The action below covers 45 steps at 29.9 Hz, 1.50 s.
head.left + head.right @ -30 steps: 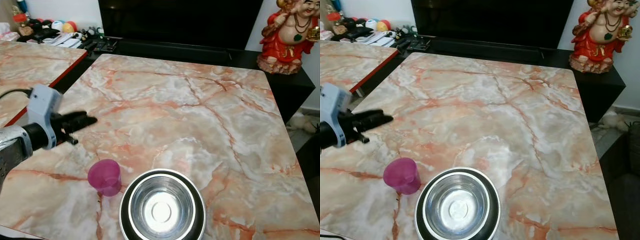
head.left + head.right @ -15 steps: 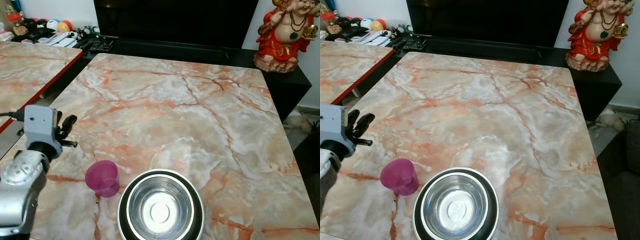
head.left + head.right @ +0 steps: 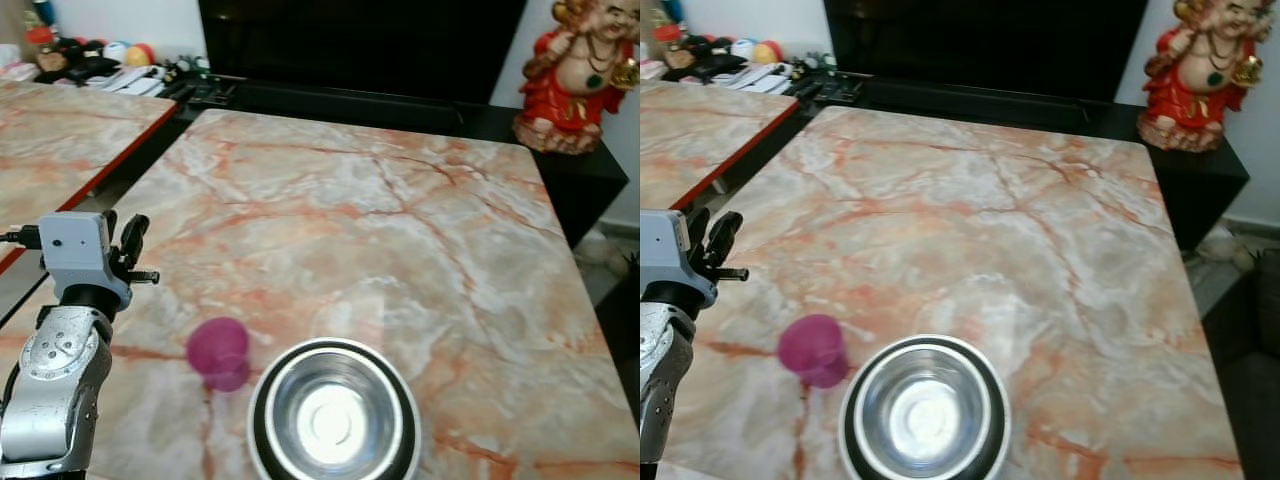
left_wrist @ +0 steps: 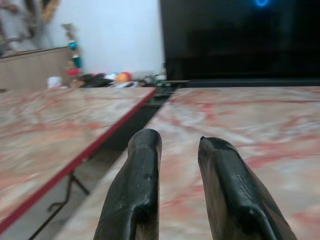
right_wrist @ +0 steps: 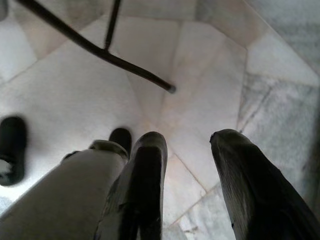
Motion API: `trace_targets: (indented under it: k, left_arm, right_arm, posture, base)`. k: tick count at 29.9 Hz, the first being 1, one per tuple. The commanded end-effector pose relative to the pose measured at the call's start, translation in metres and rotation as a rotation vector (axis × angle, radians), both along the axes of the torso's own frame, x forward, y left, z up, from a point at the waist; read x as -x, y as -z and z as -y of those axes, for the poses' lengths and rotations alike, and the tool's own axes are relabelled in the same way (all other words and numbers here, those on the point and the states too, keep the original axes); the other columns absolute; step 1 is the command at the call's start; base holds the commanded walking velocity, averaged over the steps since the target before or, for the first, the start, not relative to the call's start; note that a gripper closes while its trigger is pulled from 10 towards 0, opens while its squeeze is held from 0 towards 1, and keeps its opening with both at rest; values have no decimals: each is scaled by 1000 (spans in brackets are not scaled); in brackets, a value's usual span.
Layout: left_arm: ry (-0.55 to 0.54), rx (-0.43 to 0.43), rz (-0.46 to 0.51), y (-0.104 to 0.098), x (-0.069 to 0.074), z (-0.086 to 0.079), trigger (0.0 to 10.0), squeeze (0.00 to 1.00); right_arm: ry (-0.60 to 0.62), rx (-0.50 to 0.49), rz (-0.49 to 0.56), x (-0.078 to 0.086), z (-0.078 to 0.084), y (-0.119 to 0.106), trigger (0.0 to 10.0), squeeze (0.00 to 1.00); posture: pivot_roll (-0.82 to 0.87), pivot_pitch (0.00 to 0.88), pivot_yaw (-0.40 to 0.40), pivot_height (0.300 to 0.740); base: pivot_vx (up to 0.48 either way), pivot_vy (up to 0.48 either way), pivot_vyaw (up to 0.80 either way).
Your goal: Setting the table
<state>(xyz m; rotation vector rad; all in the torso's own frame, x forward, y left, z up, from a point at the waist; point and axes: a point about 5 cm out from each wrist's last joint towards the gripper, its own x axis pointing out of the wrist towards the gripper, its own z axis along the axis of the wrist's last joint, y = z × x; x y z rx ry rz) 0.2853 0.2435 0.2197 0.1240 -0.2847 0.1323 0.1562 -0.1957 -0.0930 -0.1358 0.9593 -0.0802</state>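
A pink plastic cup (image 3: 218,352) stands on the marble table (image 3: 400,220) near its front edge. Right beside it, at the front, sits a steel bowl with a black rim (image 3: 333,420). My left gripper (image 3: 122,232) is raised at the table's left edge, left of the cup and apart from it. Its fingers point away toward the far wall. In the left wrist view the left gripper (image 4: 177,140) is open with nothing between its fingers. My right gripper (image 5: 189,137) hangs open over the tiled floor, holding nothing.
A second marble table with a red edge (image 3: 60,130) stands to the left across a narrow gap. A dark TV (image 3: 360,45) on a low black cabinet lies beyond the table. A red figurine (image 3: 580,75) stands at the back right. Small clutter (image 3: 100,60) sits at the back left.
My left gripper has drawn back from over the table to its left edge and turned its fingers from pointing right to pointing away. The cup and bowl stay put; the camera shifted slightly.
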Motion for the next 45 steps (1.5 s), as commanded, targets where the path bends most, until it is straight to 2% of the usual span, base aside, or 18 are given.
trace_targets:
  k: [1,9,39,45]
  left_arm:
    - [-16,-7,13,-2,0,-2,10000,0]
    - [-15,-7,21,-2,-1,-2,10000,0]
    - [-37,-10,37,-3,-1,-5,10000,0]
    - [-82,-24,54,-9,0,-18,10000,0]
  right_arm:
    - [-25,-9,-39,10,-6,5,10000,0]
    - [-19,-5,-51,15,-1,6,10000,0]
    - [-17,-10,-46,10,-4,5,10000,0]
    - [-23,-10,-42,9,-4,4,10000,0]
  posture:
    - [113,95,0,740]
    - [113,98,-2,740]
    - [124,122,-11,740]
    - [125,122,-11,740]
  base:
    - [0,480,475]
    - [0,480,616]
    - [0,480,0]
    - [0,480,0]
